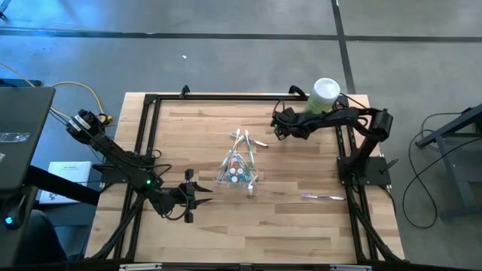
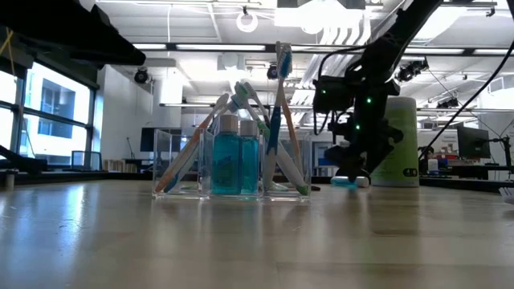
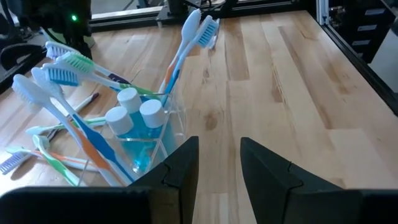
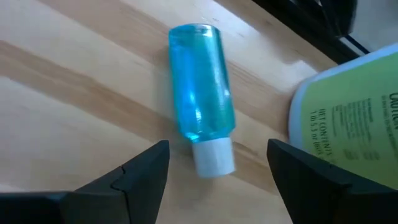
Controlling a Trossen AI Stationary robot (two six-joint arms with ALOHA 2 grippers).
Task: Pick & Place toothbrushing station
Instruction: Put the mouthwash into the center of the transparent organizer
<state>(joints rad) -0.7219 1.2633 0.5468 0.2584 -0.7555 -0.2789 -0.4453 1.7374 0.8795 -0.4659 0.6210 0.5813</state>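
Clear cup (image 1: 238,172) at mid-worktop (image 1: 301,226), packed with toothbrushes (image 3: 74,70) and three upright white-capped blue tubes (image 3: 138,121); caps countable only from left wrist and high views. Loose toothbrushes (image 1: 248,139) beside cup, another (image 1: 322,196) well apart toward the right arm's base. Left claw (image 1: 190,196) near cup, fingers apart, holding nothing. Right claw (image 4: 217,165) spread wide over a lying blue tube (image 4: 200,118), a mere speck in low view (image 2: 344,182). Pale-green canister (image 1: 324,95) just beside.
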